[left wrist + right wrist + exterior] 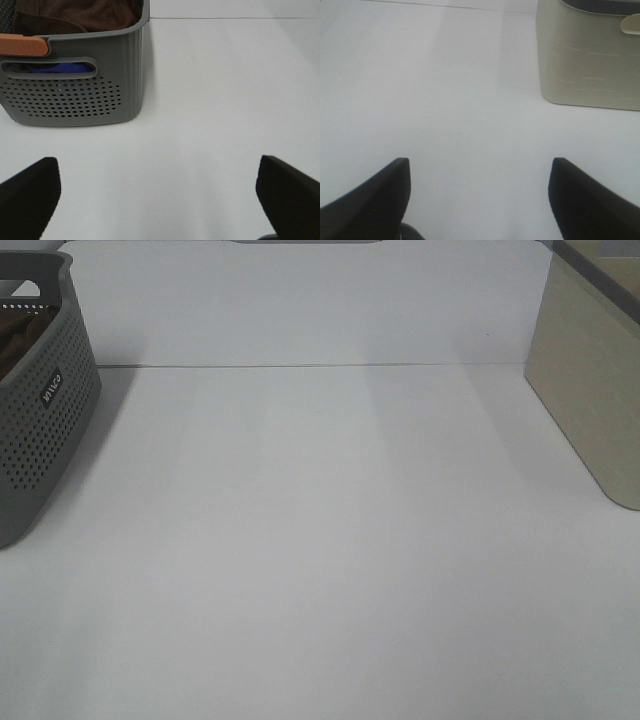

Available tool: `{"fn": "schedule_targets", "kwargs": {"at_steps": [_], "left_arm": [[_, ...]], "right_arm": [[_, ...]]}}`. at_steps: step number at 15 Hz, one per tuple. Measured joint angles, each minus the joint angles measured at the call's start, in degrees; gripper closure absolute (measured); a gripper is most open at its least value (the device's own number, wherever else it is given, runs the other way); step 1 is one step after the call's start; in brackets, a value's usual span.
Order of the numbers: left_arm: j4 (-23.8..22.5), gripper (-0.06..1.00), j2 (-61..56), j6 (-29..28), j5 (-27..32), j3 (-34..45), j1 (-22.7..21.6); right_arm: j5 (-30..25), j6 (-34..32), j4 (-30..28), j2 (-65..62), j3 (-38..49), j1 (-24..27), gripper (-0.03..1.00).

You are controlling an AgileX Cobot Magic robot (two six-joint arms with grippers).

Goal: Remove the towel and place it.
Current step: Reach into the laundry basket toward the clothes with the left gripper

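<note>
The dark brown towel [80, 15] lies bunched inside the grey perforated basket [75, 95]; a sliver of it [18, 335] shows in the basket [45, 420] at the left edge of the exterior high view. My left gripper [157, 200] is open and empty, its black fingers [30, 195] wide apart over the white table, short of the basket. My right gripper [480, 200] is open and empty, fingers [375, 200] spread over bare table. Neither gripper shows in the exterior high view.
A beige bin [590, 390] stands at the right edge of the table; it also shows in the right wrist view [590, 55]. Something blue [55, 67] shows through the basket's handle slot. An orange handle [22, 45] sits on the basket's rim. White table [320, 540] lies between.
</note>
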State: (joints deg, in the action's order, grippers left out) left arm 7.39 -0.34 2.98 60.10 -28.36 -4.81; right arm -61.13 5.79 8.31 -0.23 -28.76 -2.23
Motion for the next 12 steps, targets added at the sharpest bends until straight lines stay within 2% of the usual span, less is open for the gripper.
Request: {"fn": "schedule_targets", "kwargs": {"at_steps": [5, 7, 9, 10, 11, 12], "left_arm": [[1.60, -0.04, 0.23, 0.00, 0.40, -0.46, 0.00], [1.72, -0.03, 5.33, 2.06, 3.44, -5.27, 0.00], [1.78, -0.03, 14.32, 7.56, 7.62, -12.78, 0.00], [1.89, -0.03, 20.80, 12.26, 9.22, -17.76, 0.00], [1.95, -0.03, 33.58, 19.71, 9.40, -27.96, 0.00], [1.83, -0.03, 39.59, 22.98, 9.57, -33.17, 0.00]], "right_arm": [[0.00, 0.00, 0.00, 0.00, 0.00, 0.00, 0.23], [0.00, 0.00, 0.00, 0.00, 0.00, 0.00, 0.23], [0.00, 0.00, 0.00, 0.00, 0.00, 0.00, 0.23], [0.00, 0.00, 0.00, 0.00, 0.00, 0.00, 0.23], [0.00, 0.00, 0.00, 0.00, 0.00, 0.00, 0.23], [0.00, 0.00, 0.00, 0.00, 0.00, 0.00, 0.23]]}}
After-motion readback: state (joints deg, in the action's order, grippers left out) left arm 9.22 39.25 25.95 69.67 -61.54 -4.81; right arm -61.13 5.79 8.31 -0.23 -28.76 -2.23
